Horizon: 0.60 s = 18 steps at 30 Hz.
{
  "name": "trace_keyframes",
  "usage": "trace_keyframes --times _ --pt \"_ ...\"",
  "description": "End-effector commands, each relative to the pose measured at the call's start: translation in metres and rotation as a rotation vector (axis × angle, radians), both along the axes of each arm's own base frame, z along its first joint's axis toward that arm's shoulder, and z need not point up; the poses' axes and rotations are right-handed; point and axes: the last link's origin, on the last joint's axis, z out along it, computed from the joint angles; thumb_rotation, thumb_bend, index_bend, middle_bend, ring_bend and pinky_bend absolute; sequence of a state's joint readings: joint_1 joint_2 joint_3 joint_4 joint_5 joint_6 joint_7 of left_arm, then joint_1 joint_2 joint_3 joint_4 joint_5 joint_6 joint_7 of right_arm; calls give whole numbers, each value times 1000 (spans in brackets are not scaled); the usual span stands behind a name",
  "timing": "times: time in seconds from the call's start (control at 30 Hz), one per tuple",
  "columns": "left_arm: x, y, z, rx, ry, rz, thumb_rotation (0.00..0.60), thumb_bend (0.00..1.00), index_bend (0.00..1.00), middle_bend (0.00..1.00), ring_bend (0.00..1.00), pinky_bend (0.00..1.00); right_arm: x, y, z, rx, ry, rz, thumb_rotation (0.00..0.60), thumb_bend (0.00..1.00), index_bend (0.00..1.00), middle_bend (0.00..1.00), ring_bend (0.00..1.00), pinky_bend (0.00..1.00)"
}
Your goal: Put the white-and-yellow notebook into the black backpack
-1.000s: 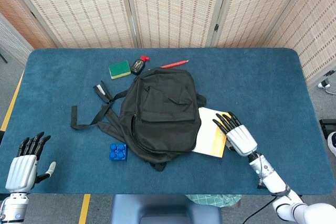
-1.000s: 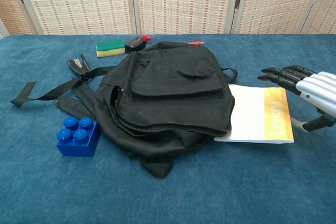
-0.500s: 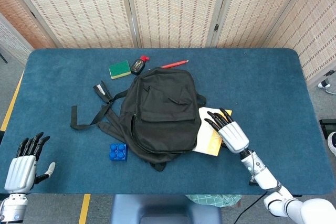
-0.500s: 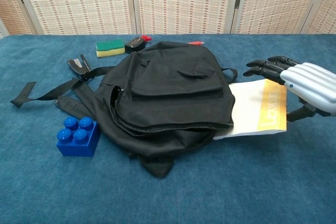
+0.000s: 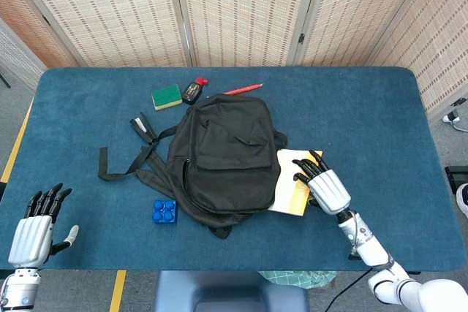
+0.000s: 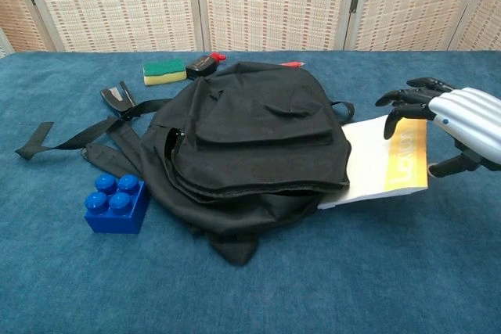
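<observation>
The black backpack (image 5: 227, 158) (image 6: 250, 138) lies flat mid-table, its zipper slightly parted along the left side. The white-and-yellow notebook (image 5: 291, 188) (image 6: 376, 162) sticks out from under the backpack's right side, with its yellow outer edge raised off the cloth. My right hand (image 5: 327, 189) (image 6: 462, 123) is closing around that yellow edge, fingers curled above it and thumb just outside. My left hand (image 5: 33, 228) hovers at the table's near left corner, fingers spread and holding nothing; the chest view does not show it.
A blue brick (image 5: 164, 211) (image 6: 116, 202) sits by the backpack's near left side. The backpack's straps (image 6: 70, 138) trail left beside a black stapler (image 5: 142, 128). Behind the backpack lie a green-yellow sponge (image 5: 167, 96), a small black bottle (image 5: 193, 90) and a red pen (image 5: 243, 89).
My right hand moved in over the notebook and curled its fingers over the yellow edge, which has risen off the table and shifted left. The left hand stayed put.
</observation>
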State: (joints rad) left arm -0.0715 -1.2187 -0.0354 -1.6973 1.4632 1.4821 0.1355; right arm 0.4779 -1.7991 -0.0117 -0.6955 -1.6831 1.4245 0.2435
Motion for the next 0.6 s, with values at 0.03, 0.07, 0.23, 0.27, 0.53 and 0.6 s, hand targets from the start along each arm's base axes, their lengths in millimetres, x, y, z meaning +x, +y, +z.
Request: trace_keyframes --times 0.03,0.07,0.23,0.27,0.53,0.6 --pt "0 0 0 0 0 0 600 409 156 91 116 0 -1 0 -1 -8 -2 -2 600 400 493 252 228 89" --pt "0 0 0 0 1 0 600 409 157 90 116 0 -2 0 -1 -8 -3 -5 600 400 510 262 235 96" --pt "0 0 0 1 3 3 600 409 157 90 116 0 -4 -1 -2 -19 9 -4 600 400 582 298 261 115" --pt "0 0 0 1 3 3 600 408 157 90 116 0 -4 -2 -2 -24 9 -2 600 400 598 306 268 119" --pt "1 5 -1 -10 0 -8 600 408 157 89 114 0 -6 -6 2 -57 50 23 600 400 707 368 319 159" --pt "2 7 -1 -14 2 -17 600 408 157 87 112 0 -7 -7 3 -63 57 27 600 420 717 374 330 166"
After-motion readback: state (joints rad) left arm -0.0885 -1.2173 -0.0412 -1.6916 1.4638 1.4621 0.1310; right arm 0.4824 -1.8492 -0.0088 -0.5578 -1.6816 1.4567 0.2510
